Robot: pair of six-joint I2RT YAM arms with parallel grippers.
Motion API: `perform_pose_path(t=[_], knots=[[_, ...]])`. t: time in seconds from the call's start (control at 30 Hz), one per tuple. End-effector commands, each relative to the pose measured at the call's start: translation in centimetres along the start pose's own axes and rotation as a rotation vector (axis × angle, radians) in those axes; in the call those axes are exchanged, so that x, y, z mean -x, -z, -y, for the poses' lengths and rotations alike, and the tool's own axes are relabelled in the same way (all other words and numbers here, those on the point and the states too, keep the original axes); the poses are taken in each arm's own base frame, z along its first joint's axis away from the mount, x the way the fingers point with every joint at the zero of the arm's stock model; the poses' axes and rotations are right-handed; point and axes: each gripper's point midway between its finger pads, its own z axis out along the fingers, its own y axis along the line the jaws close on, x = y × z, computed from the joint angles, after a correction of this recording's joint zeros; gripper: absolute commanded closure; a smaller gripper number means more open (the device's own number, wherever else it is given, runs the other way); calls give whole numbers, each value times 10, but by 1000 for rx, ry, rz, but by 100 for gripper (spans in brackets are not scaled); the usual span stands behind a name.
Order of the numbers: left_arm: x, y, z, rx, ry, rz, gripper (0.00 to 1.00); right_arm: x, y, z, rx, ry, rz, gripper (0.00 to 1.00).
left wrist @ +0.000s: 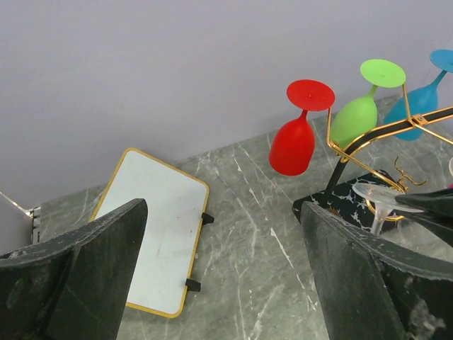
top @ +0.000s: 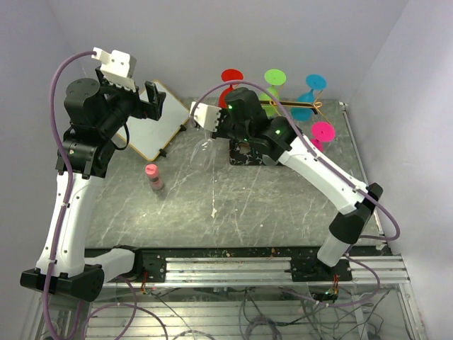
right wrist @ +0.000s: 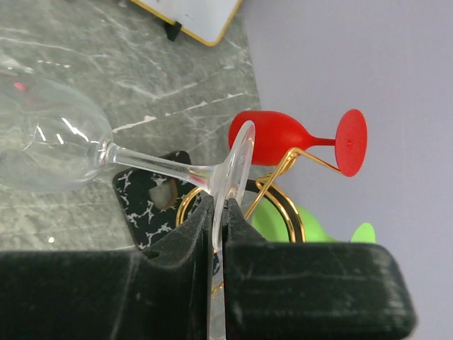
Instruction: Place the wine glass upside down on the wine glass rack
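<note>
Left gripper: 10 o'clock, raised, jaws wide, empty.
Glass: clear, inverted, foot pinched in right gripper, at 9 o'clock of rack.
Rack: 1 o'clock, 4 coloured glasses hung.
Judged done: pickup, inversion. Remaining: hang, release.

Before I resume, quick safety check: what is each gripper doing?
Left gripper: open, holding nothing.
Right gripper: shut on the clear wine glass, gripping its foot.

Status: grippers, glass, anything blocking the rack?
Left gripper open, near white board. Right gripper shut on clear wine glass foot; glass inverted, not yet hung on wine glass rack. Red glass hangs close beside.
</note>
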Motion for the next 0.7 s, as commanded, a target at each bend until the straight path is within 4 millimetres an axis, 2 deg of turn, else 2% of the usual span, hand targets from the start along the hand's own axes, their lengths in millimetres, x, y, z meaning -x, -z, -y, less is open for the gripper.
perform_pose_path(t=[0.0, 0.17, 0.37, 0.67], knots=[[14, 4, -6, 27, -22, 38, 0, 11, 0, 33, -178, -17, -35, 100], [14, 4, -6, 24, -26, 37, 0, 7, -10, 37, -252, -4, -95, 100], [14, 3, -5, 17, -25, 38, 0, 2, -14, 48, -334, -22, -143, 100], [13, 4, -5, 18, -29, 34, 0, -14, -19, 53, -397, 11, -237, 100]])
